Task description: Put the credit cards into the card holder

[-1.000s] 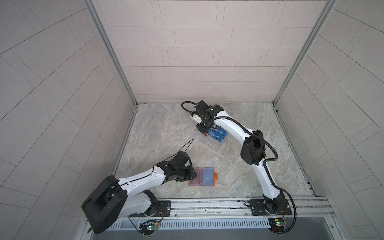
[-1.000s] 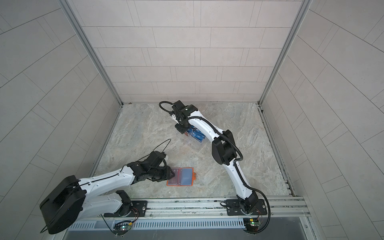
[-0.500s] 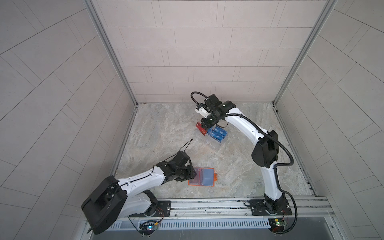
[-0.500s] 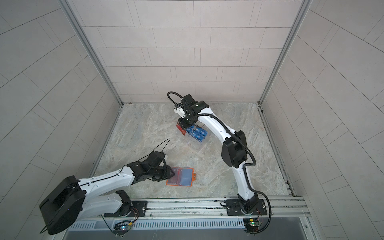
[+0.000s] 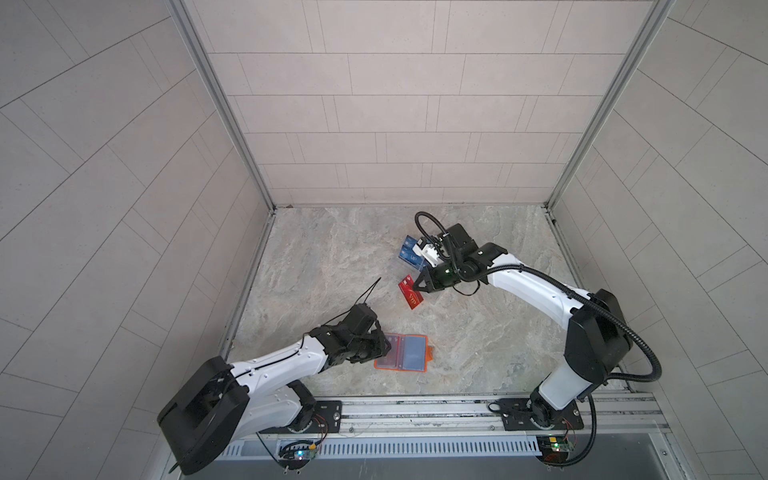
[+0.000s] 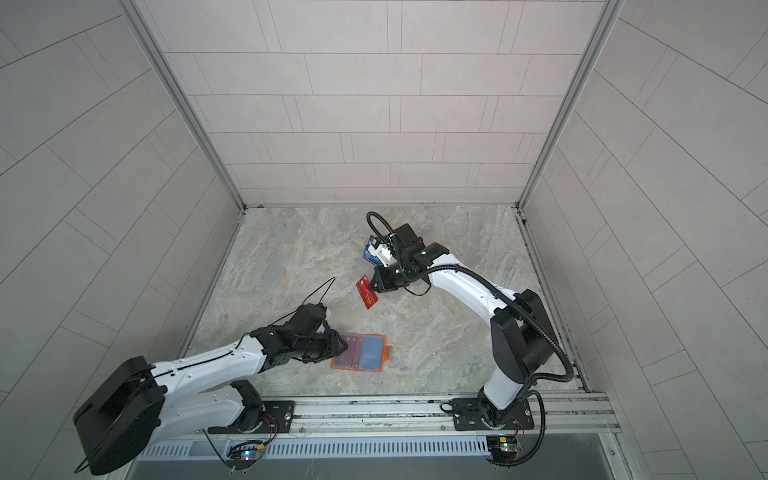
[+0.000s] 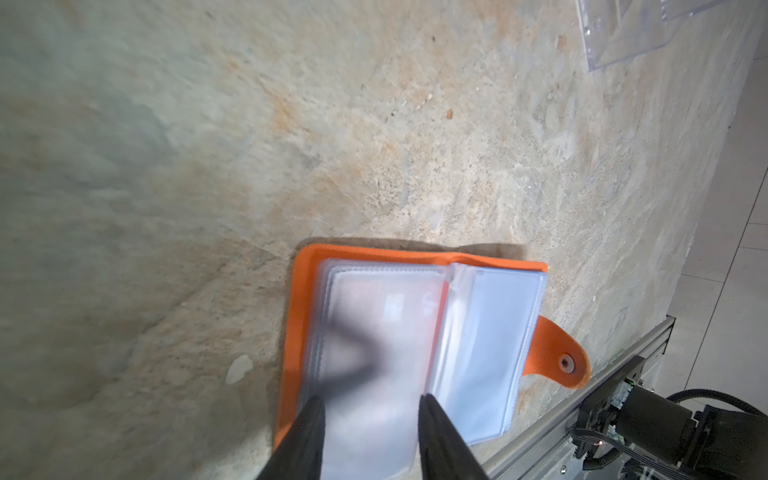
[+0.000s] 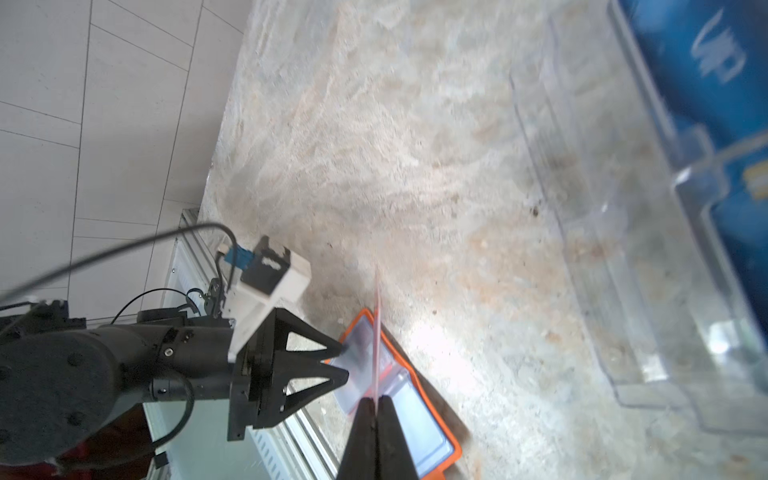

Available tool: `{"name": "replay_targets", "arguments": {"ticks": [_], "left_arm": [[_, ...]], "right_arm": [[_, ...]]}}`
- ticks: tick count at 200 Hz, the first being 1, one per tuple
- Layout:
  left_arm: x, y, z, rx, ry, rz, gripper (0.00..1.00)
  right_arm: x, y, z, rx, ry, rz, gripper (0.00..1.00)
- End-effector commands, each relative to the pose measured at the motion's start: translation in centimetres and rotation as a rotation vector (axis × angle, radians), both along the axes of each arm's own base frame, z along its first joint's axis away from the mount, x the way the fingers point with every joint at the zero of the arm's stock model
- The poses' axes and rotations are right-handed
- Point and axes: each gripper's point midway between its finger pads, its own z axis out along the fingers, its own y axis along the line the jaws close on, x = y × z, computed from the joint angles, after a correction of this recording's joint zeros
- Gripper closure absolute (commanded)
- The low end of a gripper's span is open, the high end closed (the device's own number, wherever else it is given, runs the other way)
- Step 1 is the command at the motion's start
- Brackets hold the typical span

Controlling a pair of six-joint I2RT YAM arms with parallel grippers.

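The orange card holder [image 5: 420,367] [image 6: 376,368] lies open near the table's front, clear sleeves up. My left gripper [image 5: 385,348] [image 6: 341,348] [image 7: 370,401] is at its left page, jaws apart astride a lifted clear sleeve [image 7: 374,332]. My right gripper [image 5: 415,286] [image 6: 372,286] [image 8: 376,401] is shut on a red credit card [image 5: 411,296] [image 6: 368,297], held in the air behind the holder [image 8: 417,379]. In the right wrist view the red card [image 8: 377,332] shows edge-on. Blue credit cards [image 5: 409,254] [image 8: 706,62] stand further back.
A clear acrylic tiered stand [image 5: 419,266] [image 8: 623,249] [image 7: 631,29] holds the blue cards at mid-back, right beside my right wrist. An aluminium rail [image 5: 415,409] runs along the front edge, and tiled walls close in three sides.
My right gripper has come away from the acrylic stand and moved toward the front with the red card in it. The left gripper and the holder have stayed put.
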Motion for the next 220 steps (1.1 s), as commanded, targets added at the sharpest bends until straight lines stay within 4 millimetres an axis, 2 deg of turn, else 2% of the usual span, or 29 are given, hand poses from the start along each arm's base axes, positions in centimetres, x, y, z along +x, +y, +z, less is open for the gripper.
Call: {"name": "replay_targets", "arguments": {"ticks": [1,35,69,102,132,171,220], "left_arm": [[-0.9,1.6,-1.4,0.065,0.03,0.03,0.58],[-1.0,1.8,-1.6,0.069,0.036,0.031,0.58],[-1.0,1.8,-1.5,0.07,0.029,0.03,0.58],[-1.1,1.8,-1.8,0.067,0.029,0.029,0.58],[-1.1,1.7,-1.9,0.061,0.035,0.024,0.58],[-1.2,1.8,-1.9,0.062,0.033,0.027,0.58],[-1.3,1.9,-1.9,0.067,0.037,0.025,0.58]], "right_arm": [[-1.7,1.0,0.3,0.096,0.044,-0.041,1.0],[-6.5,1.5,-2.8,0.063,0.104,-0.019,1.0],[-8.9,2.2,-5.7,0.091,0.207,-0.051,1.0],[-10.3,2.7,-7.2,0.096,0.267,-0.063,1.0],[-10.5,3.2,-8.5,0.136,0.323,-0.116,1.0],[-11.3,2.3,-10.3,0.086,0.373,-0.147,1.0],[-12.0,1.8,-10.7,0.081,0.405,-0.169,1.0]]}}
